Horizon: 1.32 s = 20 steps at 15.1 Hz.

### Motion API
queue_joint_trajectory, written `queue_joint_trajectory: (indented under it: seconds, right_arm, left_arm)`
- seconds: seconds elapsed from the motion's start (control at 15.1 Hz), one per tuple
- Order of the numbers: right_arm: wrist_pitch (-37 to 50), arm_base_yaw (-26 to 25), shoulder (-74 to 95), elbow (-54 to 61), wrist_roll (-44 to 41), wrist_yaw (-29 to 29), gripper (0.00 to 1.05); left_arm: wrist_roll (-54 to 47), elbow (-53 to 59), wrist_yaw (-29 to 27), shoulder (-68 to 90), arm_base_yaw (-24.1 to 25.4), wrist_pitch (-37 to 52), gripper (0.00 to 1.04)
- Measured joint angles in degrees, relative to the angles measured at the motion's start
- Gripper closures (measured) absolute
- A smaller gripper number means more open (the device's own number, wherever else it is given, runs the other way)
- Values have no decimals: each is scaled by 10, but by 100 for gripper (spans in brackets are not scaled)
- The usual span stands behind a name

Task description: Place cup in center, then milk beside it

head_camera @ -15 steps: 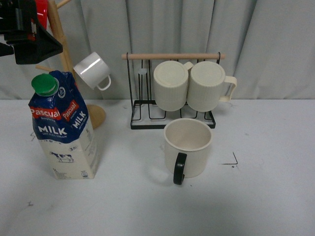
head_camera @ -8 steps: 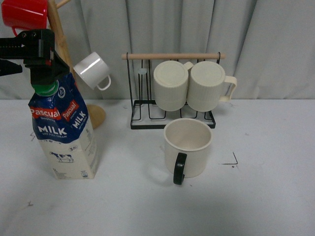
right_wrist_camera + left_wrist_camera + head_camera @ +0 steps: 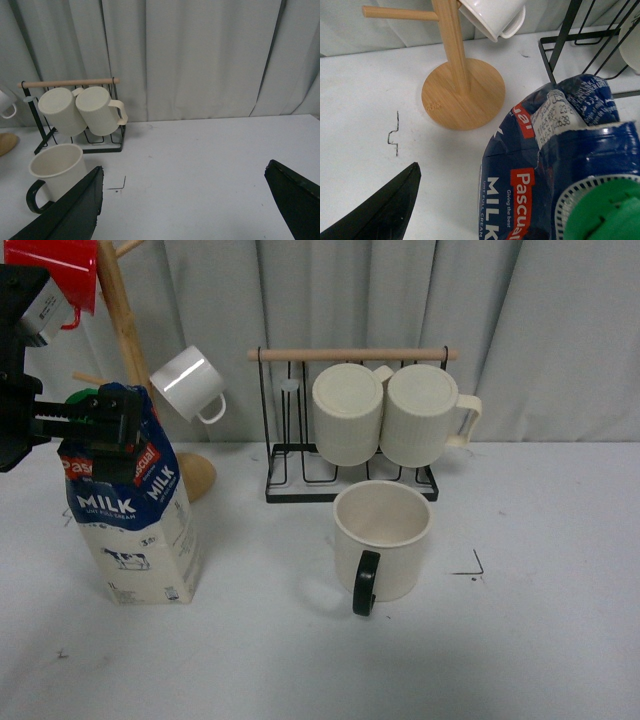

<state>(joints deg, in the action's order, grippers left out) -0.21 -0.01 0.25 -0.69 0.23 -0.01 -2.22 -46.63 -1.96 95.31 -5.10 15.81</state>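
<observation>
Black left tool has dropped around the milk top, jaws open, not gripping.

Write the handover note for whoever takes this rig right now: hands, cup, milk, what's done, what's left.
Left hand open, straddling the top of the milk; its one visible finger is clear of the carton, so no grip yet.
Right hand open and empty, out of the front view.
The cup stands upright about the middle of the table, before the wire rack, handle toward the robot.
The milk stands upright at the table's left, well apart from the cup.
Done: cup placement, apparently.
Left: close on the milk, set it beside the cup.
</observation>
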Motion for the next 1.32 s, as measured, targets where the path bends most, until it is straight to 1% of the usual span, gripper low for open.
queue_joint_trajectory:
  seconds: [0.2, 0.26, 0.53, 0.66, 0.79, 1.06, 1.32]
  right_arm:
    - [0, 0, 0, 0, 0, 0, 6]
    - [0, 0, 0, 0, 0, 0, 6]
    - [0, 0, 0, 0, 0, 0, 6]
    - [0, 0, 0, 0, 0, 0, 6]
    - [0, 0, 0, 0, 0, 0, 6]
    - [0, 0, 0, 0, 0, 0, 6]
    - [0, 0, 0, 0, 0, 0, 6]
  left_arm:
    - [8, 5, -13, 22, -4, 23, 7]
    - [9, 7, -14, 22, -6, 28, 17]
    - [25, 11, -23, 21, -23, 36, 67]
    - [26, 10, -39, 8, -39, 17, 86]
    - [29, 3, -54, 5, -67, 10, 91]
    - [32, -6, -61, 5, -86, 13, 91]
    - [38, -16, -69, 5, -108, 35, 91]
